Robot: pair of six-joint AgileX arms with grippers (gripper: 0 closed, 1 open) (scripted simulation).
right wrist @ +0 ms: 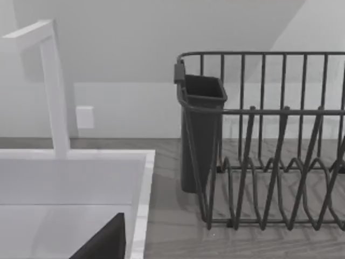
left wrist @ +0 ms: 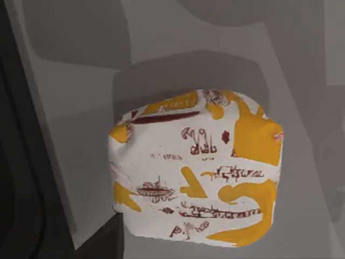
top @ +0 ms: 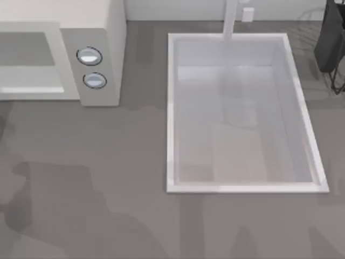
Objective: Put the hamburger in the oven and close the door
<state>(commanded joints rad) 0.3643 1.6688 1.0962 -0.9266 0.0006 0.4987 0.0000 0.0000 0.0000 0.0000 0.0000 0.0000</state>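
Left tool's grip cannot be told, hamburger (left wrist: 197, 167) on grey counter (top: 108, 178), oven (top: 102, 32) beside sink (top: 242, 189).

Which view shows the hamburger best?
The left wrist view: the hamburger, in a white wrapper printed yellow and dark red, sits large and unobstructed on the grey counter. The top view has the oven and the sink instead; the right wrist view, a dish rack.

Kitchen, as I read it: white sink (top: 242, 189) set into a grey counter (top: 108, 189), tap (right wrist: 51, 81) behind it, oven (top: 102, 32) to its left, dark dish rack (right wrist: 269, 162) to its right.
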